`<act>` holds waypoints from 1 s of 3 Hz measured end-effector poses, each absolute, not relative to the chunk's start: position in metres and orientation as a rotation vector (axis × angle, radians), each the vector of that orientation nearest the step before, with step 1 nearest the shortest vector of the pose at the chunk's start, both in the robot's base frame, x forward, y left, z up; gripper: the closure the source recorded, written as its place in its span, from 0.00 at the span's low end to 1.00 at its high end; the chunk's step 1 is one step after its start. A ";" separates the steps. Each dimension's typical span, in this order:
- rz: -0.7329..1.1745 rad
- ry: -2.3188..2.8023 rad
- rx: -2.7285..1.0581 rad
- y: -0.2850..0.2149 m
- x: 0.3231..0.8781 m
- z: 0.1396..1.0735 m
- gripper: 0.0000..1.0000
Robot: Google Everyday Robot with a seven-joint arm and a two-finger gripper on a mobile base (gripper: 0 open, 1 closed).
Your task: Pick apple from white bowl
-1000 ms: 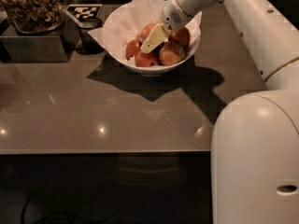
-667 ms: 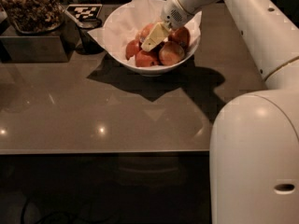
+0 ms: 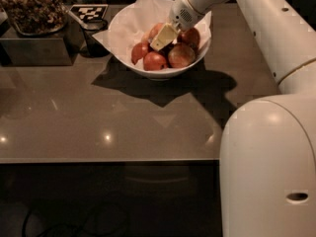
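Note:
The white bowl (image 3: pixel 165 73) stands at the back of the brown table, lined with white paper (image 3: pixel 142 4) whose corners stick out. Several red apples lie in it: one at the front (image 3: pixel 154 61), one to its right (image 3: pixel 181 55), one at the back right (image 3: pixel 192 35). My gripper (image 3: pixel 163 36) reaches down into the bowl from the upper right. Its pale tip lies among the apples, against one at the back (image 3: pixel 154 29).
A small dark cup (image 3: pixel 94 33) stands just left of the bowl. Behind it lies a black-and-white tag (image 3: pixel 89 11). A dark box topped with brown snacks (image 3: pixel 32 9) sits at the far left. My white arm and base (image 3: pixel 269 167) fill the right side. The table's front edge (image 3: pixel 108 159) runs across.
The gripper has hardly moved inside the bowl. The bowl and apples have stayed in place.

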State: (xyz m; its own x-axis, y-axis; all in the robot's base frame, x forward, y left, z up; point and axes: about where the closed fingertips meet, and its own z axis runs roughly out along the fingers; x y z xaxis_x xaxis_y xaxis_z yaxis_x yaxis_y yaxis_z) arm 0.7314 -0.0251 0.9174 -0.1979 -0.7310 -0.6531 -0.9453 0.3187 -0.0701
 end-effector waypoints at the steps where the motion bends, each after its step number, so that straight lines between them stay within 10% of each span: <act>1: 0.538 1.880 -1.424 -0.034 0.713 0.950 1.00; 3: 0.588 1.687 -1.321 -0.084 0.619 1.026 1.00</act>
